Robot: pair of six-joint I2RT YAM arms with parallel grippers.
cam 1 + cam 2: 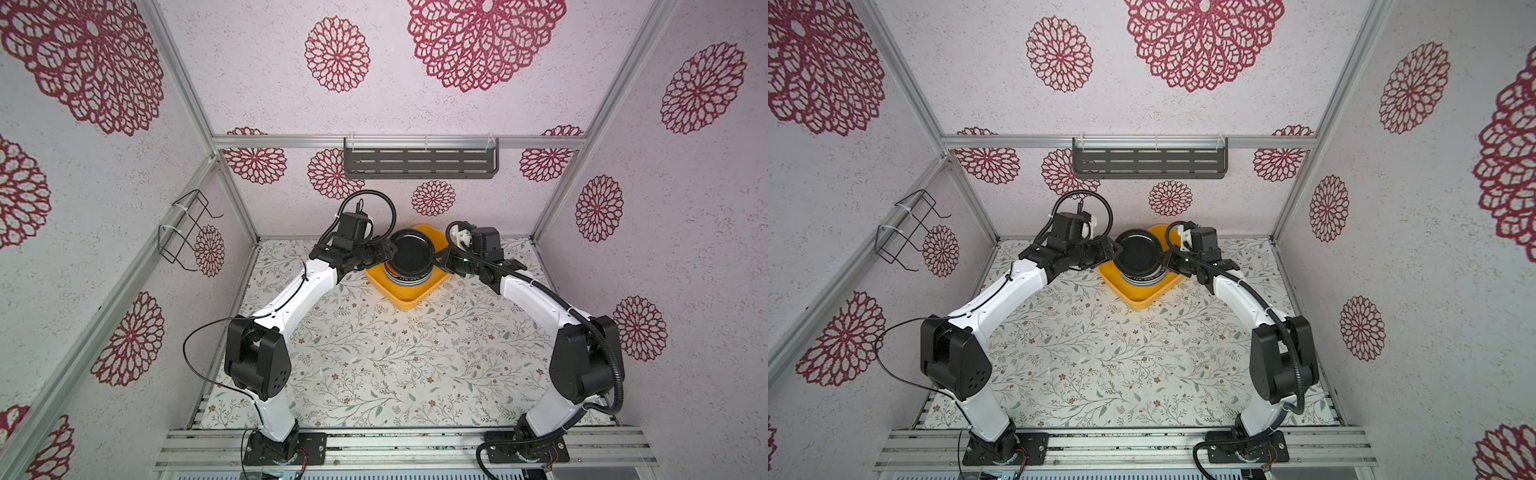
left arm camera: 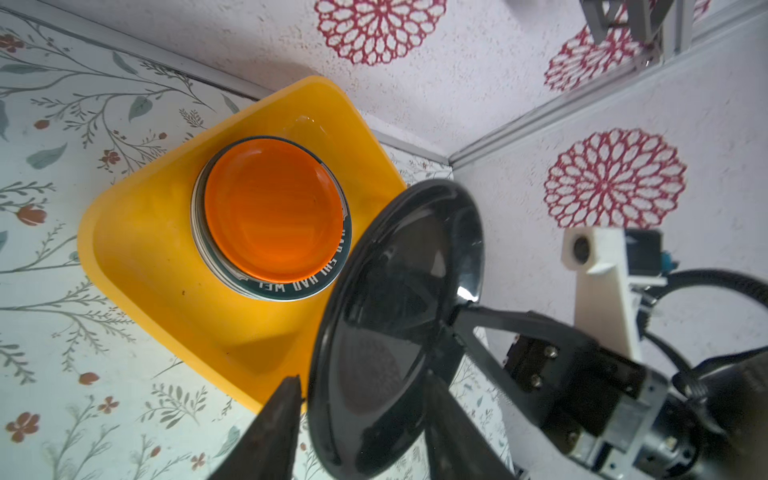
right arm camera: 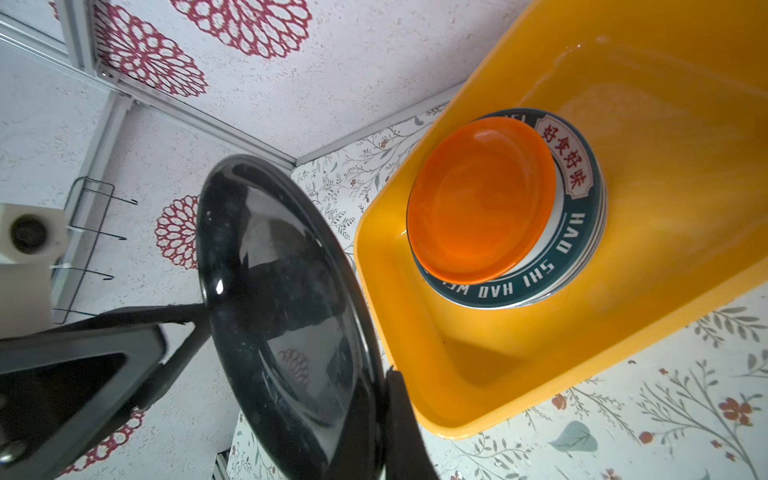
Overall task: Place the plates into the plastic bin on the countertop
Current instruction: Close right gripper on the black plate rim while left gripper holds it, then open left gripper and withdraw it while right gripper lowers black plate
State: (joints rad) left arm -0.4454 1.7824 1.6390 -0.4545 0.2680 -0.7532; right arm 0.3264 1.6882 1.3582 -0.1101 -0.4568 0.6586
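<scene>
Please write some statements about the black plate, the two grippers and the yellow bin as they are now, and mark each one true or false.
1. The black plate lies on the stack in the plastic bin. False: it is held in the air above the stack, which the orange plate tops.
2. The right gripper is shut on the black plate's rim. True.
3. The left gripper clamps the black plate. False: its jaws stand open, one on each side of the rim.
4. The plastic bin stands on the countertop. True.
</scene>
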